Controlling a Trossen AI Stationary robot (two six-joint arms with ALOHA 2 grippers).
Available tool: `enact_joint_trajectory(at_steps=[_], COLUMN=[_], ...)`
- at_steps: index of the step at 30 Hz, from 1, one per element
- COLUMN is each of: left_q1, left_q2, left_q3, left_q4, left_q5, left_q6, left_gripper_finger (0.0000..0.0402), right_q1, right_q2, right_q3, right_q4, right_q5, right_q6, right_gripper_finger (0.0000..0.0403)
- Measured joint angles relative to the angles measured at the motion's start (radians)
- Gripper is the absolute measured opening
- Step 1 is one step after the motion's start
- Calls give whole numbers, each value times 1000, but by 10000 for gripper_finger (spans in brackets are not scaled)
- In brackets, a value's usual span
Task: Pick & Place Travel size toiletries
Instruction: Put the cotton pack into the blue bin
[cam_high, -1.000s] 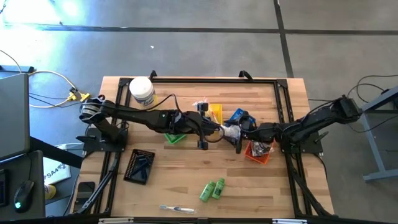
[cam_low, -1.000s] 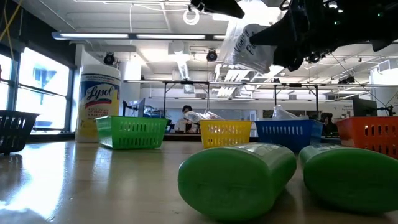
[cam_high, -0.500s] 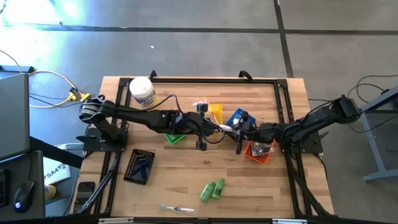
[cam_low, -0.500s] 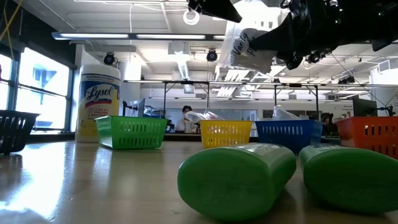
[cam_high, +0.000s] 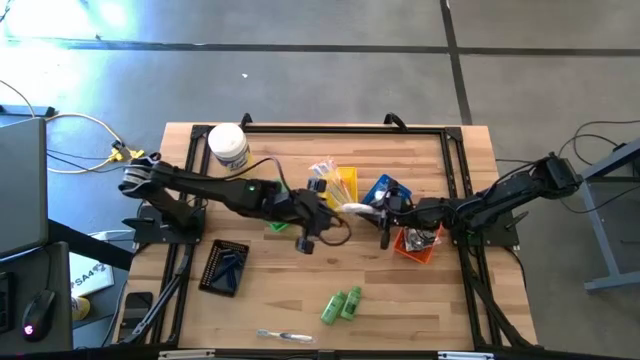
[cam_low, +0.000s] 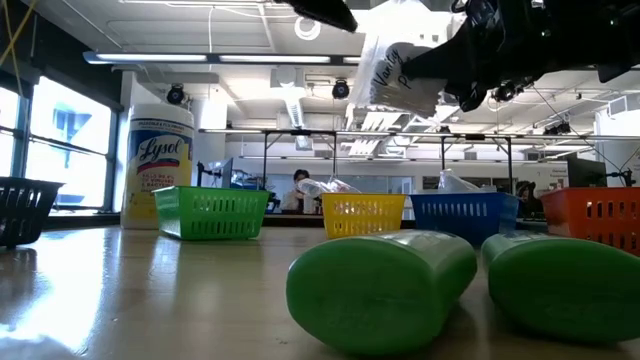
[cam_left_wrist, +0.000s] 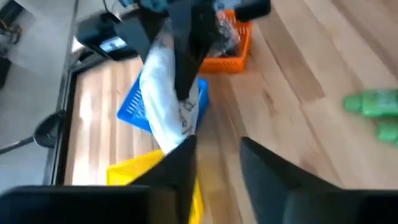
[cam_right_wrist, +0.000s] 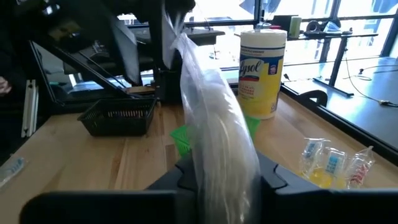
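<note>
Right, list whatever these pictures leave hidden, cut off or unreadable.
- Print on the white packet held by the right pincer: low view, cut off by the dark arm.
- Contents of the orange tray: high view, too small, partly under the right arm.
- Contents of the black tray: high view, too small.
- Left pincer: nothing between the fingers; left wrist view is blurred.

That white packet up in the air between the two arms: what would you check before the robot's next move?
1. Right pincer shut on the white packet: ok.
2. Left pincer off the packet, fingers apart: ok.
3. Packet clear of the table: ok.
4. Blue tray nearby with room: cannot tell.
5. Green tubes out of the path: ok.
</note>
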Motion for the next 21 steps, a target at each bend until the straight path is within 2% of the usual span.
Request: enact_joint_trajectory(at_steps=[5,9,12,14,18,20,21], left_q1=[-51,-127,-171,-170,-121,-90,-77], left_q2=[-98,-228,-378,-493,-725,-834,-885], left_q3=[1,-54,-142,-230,-493,-643,-714], left_q4=[-185,-235,-196,-132,59,187,262], left_q5=[-25,-33,-67,-106,-110,-77,-57], left_q6=[-153,-197,-210,-229,-263,-281,-295], left_gripper_finger=[190,199,176,146,62,19,10], right_q1=[0,0,0,0,0,0,0], right_q2=[0,0,0,0,0,0,0], right_q3=[0,0,0,0,0,0,0], right_q4=[-8,-13,-13,-12,-5,-8,-11], right_q5=[-6,-11,-12,-13,-38,-42,-43], right_q6=[-2,-2,-2,-3,-6,-6,-6], right_gripper_finger=[43,38,43,45,41,39,38])
